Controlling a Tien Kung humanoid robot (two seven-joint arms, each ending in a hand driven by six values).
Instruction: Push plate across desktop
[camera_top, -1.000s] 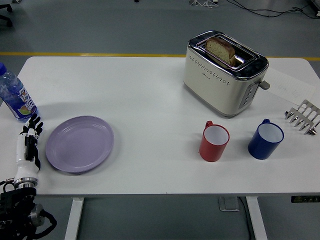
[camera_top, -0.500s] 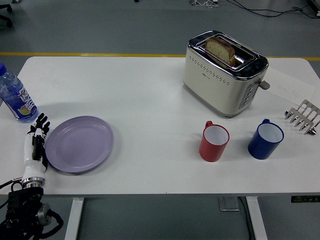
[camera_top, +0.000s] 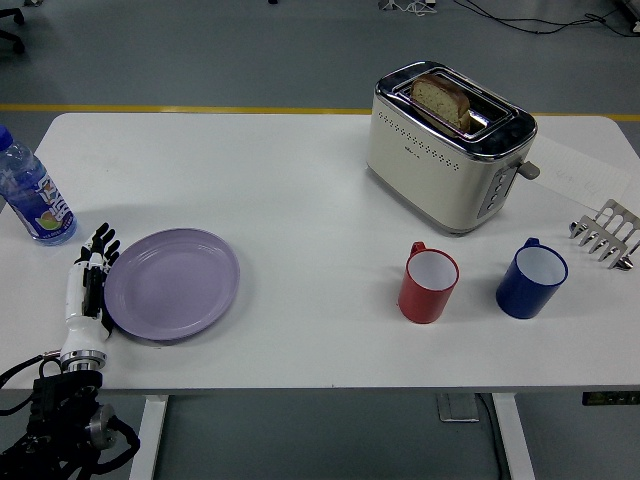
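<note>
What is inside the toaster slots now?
A slice of bread stands in the toaster, its top sticking out. Its lower part is hidden inside the slot.

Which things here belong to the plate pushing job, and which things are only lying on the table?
Job: purple plate; left hand, flat against its left rim.

Lying about: water bottle, toaster with bread, red mug, blue mug, metal rack.

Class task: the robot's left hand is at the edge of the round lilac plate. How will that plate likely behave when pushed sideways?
The round lilac plate looks rigid and shallow, so it should slide flat, not tip. With the left hand pressing one rim, it may rotate slightly. The smooth white table probably offers little grip.
</note>
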